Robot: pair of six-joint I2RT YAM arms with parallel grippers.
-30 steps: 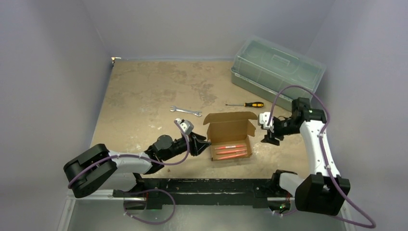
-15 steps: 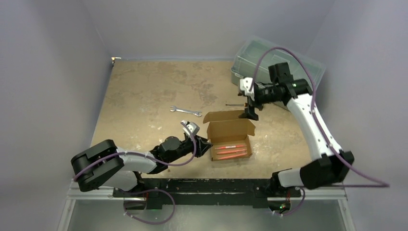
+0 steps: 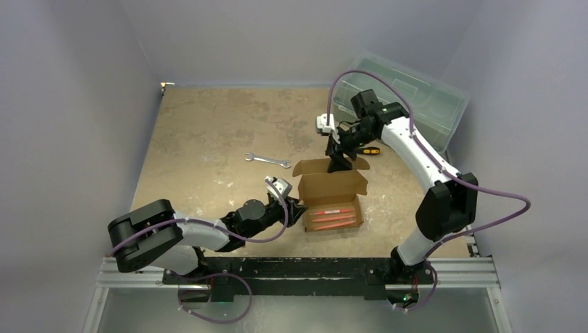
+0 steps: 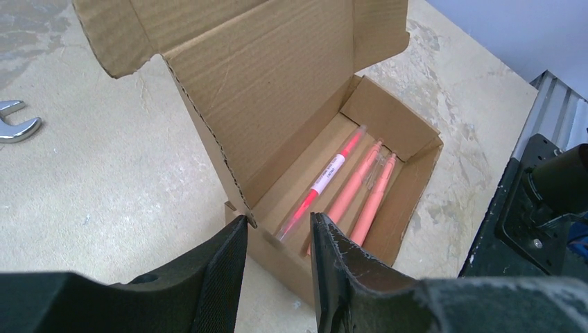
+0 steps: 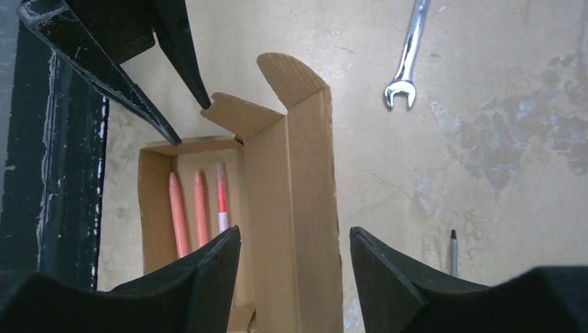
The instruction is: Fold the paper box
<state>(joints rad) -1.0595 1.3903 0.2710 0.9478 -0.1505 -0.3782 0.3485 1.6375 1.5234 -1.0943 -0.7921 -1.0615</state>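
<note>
The paper box (image 3: 331, 186) is brown cardboard and lies open mid-table, its lid standing up at the far side. Three pink pens (image 3: 335, 216) lie in its tray. My left gripper (image 3: 297, 207) is open at the tray's left end. In the left wrist view (image 4: 279, 220) its tips stand either side of the box's (image 4: 277, 90) near corner, over the pens (image 4: 347, 187). My right gripper (image 3: 338, 159) is open above the lid's top edge. In the right wrist view (image 5: 295, 233) its fingers straddle the box's upright lid (image 5: 298, 194) without closing on it, and the pens (image 5: 197, 208) show.
A wrench (image 3: 267, 160) lies left of the box and shows in both wrist views (image 4: 14, 125) (image 5: 405, 55). A screwdriver (image 3: 371, 150) lies behind the right arm. A green-tinted lidded bin (image 3: 409, 97) stands at the back right. A black rail (image 3: 298, 267) runs along the near edge.
My right arm has swung from the box's right side up and leftward to above the lid's top edge. My left gripper has edged slightly closer to the box's left end.
</note>
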